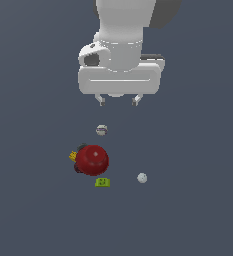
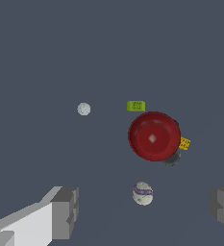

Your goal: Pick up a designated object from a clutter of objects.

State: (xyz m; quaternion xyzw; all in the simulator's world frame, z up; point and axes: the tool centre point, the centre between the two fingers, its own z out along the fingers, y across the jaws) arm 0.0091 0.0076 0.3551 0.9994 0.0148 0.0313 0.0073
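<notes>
The red bowl (image 2: 154, 136) looks glossy — the banded ball (image 2: 143, 193) and ground (image 2: 60, 57) look matt, the gripper (image 1: 119, 101) smooth.

Flat dark grey-blue floor (image 1: 33, 210), small banded whitish-grey ball (image 1: 101, 130), large glossy red bowl (image 1: 93, 160) with yellow bit (image 1: 73, 156) touching, lime-green block (image 1: 102, 182) just beside, plain pale ball (image 1: 142, 177) apart.

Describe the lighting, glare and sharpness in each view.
Exterior view: flat, even light, no cast shadows; the red bowl carries a soft highlight; small items like the banded ball look coarse and low in detail. Wrist view: the same flat light, a small bright glint at the bowl's centre; the purple band reads clearly; the end effector fingers are cropped at the frame edge.
</notes>
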